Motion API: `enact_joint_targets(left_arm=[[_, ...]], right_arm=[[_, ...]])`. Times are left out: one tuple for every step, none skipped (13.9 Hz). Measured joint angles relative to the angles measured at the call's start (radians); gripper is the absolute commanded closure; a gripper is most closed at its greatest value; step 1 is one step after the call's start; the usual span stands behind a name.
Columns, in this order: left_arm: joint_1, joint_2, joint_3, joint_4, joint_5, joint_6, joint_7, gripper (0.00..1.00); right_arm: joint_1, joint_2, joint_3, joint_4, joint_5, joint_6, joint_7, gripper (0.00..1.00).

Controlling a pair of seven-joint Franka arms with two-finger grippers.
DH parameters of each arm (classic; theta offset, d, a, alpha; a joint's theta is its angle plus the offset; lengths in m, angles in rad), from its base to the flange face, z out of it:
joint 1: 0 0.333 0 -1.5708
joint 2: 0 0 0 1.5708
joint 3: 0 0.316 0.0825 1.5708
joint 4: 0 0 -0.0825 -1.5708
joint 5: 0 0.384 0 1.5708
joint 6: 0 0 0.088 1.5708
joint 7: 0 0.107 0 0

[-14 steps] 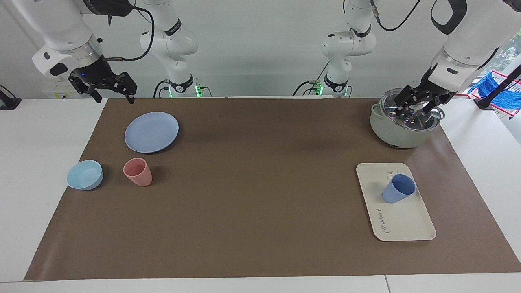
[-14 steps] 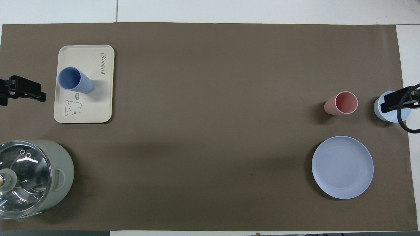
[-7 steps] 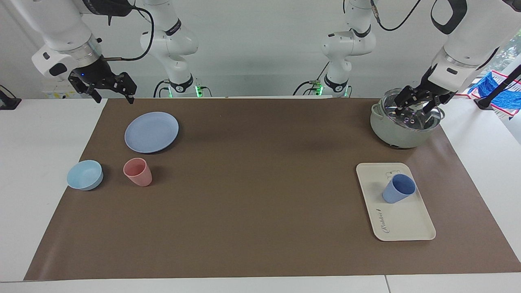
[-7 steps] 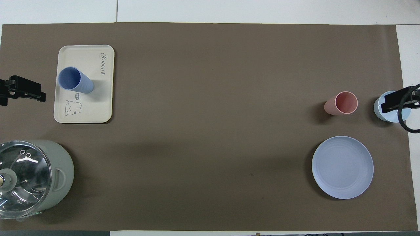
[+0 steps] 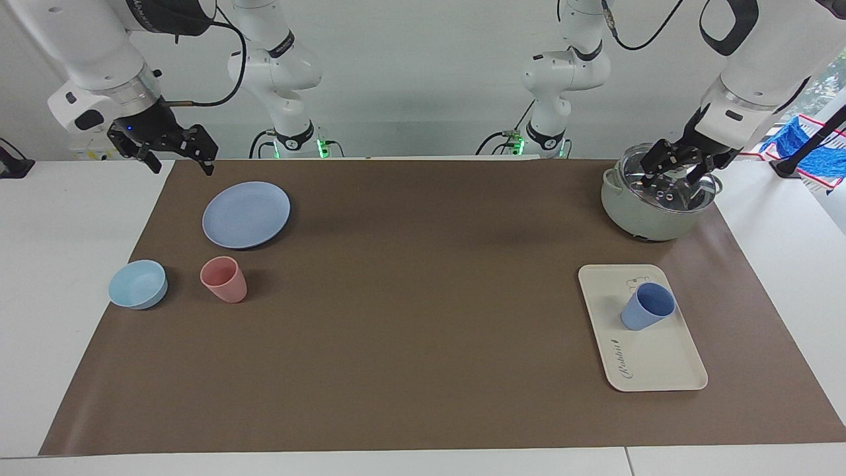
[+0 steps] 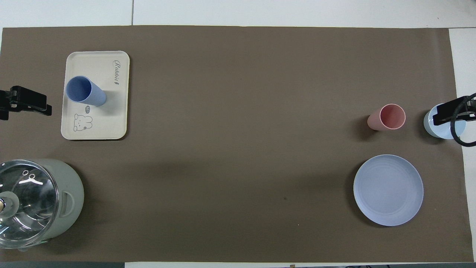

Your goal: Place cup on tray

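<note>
Left end effector (image 5: pixel 675 165) hovers high beside tray; ribbed tapered cup (image 5: pixel 646 307) stands on rimmed tray (image 5: pixel 661 367).

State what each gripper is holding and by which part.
Nothing is held. The left gripper hangs open high beside the tray; the right gripper is open and empty. The cup stands free on the tray.

Glossy white rounded arms with black joint bands, looping black cables, and black hands.

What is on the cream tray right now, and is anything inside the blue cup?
The cup stands upright on the tray, near the rabbit drawing. Its visible interior looks empty. No gripper touches it.
</note>
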State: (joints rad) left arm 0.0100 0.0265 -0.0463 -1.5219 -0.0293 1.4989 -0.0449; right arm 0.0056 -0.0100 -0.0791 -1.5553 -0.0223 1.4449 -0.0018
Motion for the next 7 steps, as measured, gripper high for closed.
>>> enact_joint_targets(left_arm=[[0.000, 0.000, 0.000, 0.000, 0.000, 0.000, 0.000, 0.00], [0.000, 0.000, 0.000, 0.000, 0.000, 0.000, 0.000, 0.00], [0.000, 0.000, 0.000, 0.000, 0.000, 0.000, 0.000, 0.00], [0.000, 0.000, 0.000, 0.000, 0.000, 0.000, 0.000, 0.00], [0.000, 0.000, 0.000, 0.000, 0.000, 0.000, 0.000, 0.00], [0.000, 0.000, 0.000, 0.000, 0.000, 0.000, 0.000, 0.00], [0.000, 0.000, 0.000, 0.000, 0.000, 0.000, 0.000, 0.00]], right_arm=[[0.000, 0.000, 0.000, -0.003, 0.000, 0.004, 0.000, 0.00], [0.001, 0.000, 0.001, -0.005, 0.000, 0.006, 0.000, 0.00], [0.001, 0.000, 0.001, -0.005, 0.000, 0.007, 0.000, 0.00], [0.001, 0.000, 0.002, -0.006, 0.000, 0.007, 0.000, 0.00], [0.001, 0.000, 0.002, -0.006, 0.000, 0.007, 0.000, 0.00], [0.001, 0.000, 0.003, -0.006, 0.000, 0.007, 0.000, 0.00], [0.001, 0.000, 0.003, -0.006, 0.000, 0.007, 0.000, 0.00]])
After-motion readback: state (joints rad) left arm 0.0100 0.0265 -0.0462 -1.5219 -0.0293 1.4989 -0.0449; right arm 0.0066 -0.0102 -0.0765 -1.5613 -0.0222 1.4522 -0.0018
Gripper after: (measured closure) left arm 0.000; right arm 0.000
